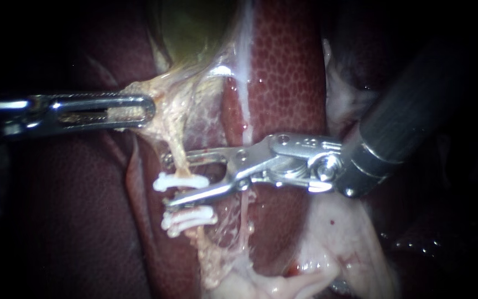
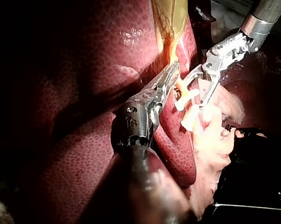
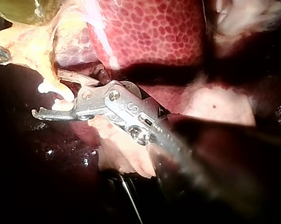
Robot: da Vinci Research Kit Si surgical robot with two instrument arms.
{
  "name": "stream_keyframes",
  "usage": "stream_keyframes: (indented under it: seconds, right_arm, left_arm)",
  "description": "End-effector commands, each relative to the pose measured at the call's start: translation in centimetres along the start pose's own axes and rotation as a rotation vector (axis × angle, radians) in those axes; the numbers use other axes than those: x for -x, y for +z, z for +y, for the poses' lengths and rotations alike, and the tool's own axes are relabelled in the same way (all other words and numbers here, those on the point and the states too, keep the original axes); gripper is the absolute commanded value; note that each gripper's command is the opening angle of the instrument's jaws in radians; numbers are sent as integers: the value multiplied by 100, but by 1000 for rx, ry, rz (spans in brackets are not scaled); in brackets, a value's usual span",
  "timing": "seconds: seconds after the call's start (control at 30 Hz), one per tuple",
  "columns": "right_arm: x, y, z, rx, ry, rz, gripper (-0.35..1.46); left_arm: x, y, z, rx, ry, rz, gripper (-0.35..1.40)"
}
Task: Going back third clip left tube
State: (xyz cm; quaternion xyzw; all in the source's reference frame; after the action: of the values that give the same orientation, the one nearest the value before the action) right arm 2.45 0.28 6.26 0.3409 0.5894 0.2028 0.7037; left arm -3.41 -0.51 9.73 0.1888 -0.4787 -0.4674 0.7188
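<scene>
Firstly, endoscope, left instrument (image 1: 134, 109): clamping yellowish tissue (image 1: 159, 102) just under the gallbladder (image 1: 195, 27), both jaws pressing on it.
Endoscope, right instrument (image 1: 168, 181): coming in from upper right, jaws standing apart, gripping nothing.
Endoscope, left tube (image 1: 179, 158): running top to bottom over the liver (image 1: 289, 66), crossing the right jaws' line almost squarely.
Endoscope, clip (image 1: 189, 180): sitting across the tube, lying in the gap between the parted jaws, seemingly freed.
Endoscope, lower clips (image 1: 190, 218): sitting on the same tube just below the lower jaw.
Left wrist, left instrument (image 2: 171, 74): biting tissue ahead of it, with the right instrument (image 2: 195, 92) gaping just beside it, straddling the clip (image 2: 186, 97).
Right wrist, right instrument (image 3: 40, 113): jaws parted, showing the gap here; clip (image 3: 60, 105) lying against the jaws near their tips.
Coming move: probably calling for drawing the right instrument straight back along its shaft, toward upper right and away from the tube, with the jaws parted wide enough to avoid snagging the clip; right instrument being the nearer one.
</scene>
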Motion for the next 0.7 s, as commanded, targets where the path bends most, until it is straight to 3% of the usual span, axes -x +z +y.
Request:
stream_keyframes:
  seconds: [0.03,0.37,0.7]
  right_arm:
    - [0,-3,-1,-2,-4,0,60]
    - [6,-52,-15,-14,-50,-6,60]
    - [-22,-121,-38,0,-84,-5,60]
  left_arm:
    - [0,0,0,-1,0,0,-35]
    - [0,-1,0,-1,0,0,-35]
    - [0,-2,0,-1,0,0,-35]
